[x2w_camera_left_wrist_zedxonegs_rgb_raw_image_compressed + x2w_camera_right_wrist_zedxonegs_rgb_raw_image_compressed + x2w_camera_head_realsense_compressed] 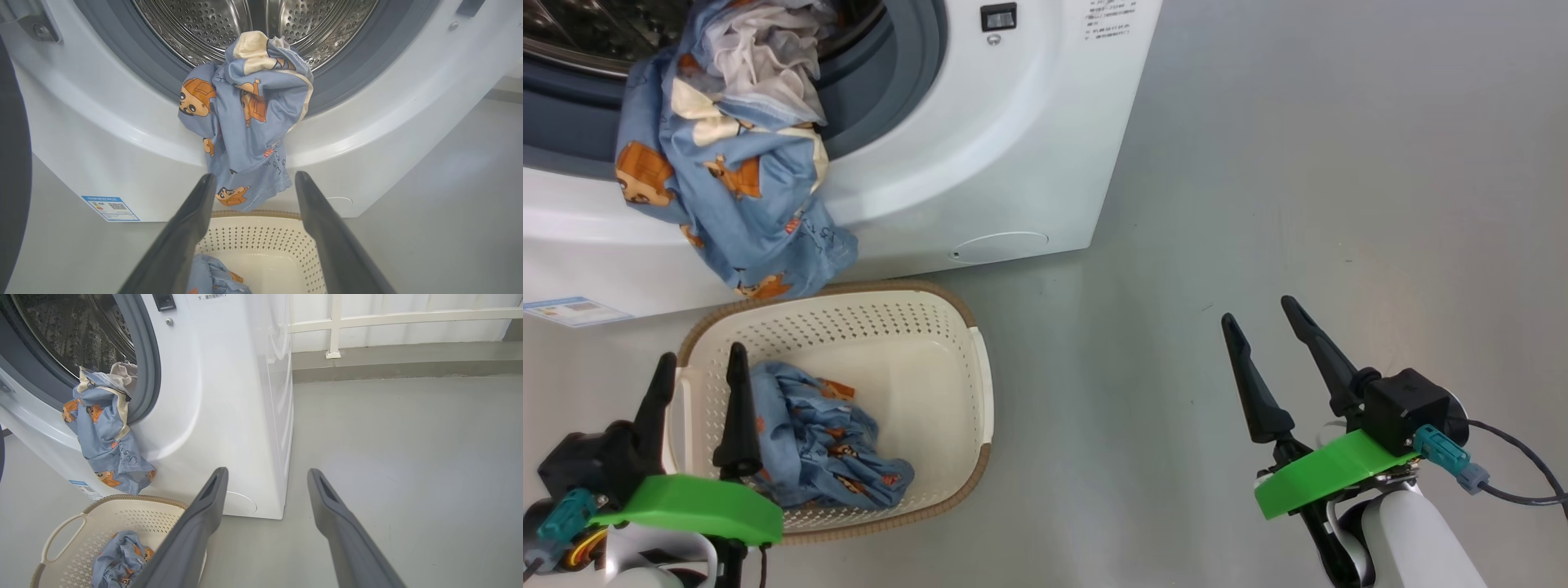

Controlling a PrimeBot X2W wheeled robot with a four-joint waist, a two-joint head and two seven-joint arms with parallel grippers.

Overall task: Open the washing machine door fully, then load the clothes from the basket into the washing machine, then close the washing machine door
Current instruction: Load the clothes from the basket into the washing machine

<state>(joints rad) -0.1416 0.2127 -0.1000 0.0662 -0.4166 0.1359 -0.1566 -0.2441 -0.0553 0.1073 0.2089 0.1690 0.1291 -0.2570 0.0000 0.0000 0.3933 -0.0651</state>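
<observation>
The white washing machine [980, 155] stands with its drum [261, 24] exposed. The black edge of its door [12, 163] shows at the far left of the left wrist view. One piece of the light blue printed clothes [727, 163] hangs out of the drum mouth over the grey gasket [135, 61], its lower end dangling just above the basket [947, 327]. A second blue piece [825, 449] lies in the basket's left half. My left gripper [703, 359] is open above the basket's left rim, holding nothing. My right gripper [1262, 310] is open over the bare floor to the right.
A blue label [572, 310] sits low on the machine's front. Grey floor [1339, 204] stretches to the right of the machine. A white railing [367, 318] and a low kerb run along the far side in the right wrist view.
</observation>
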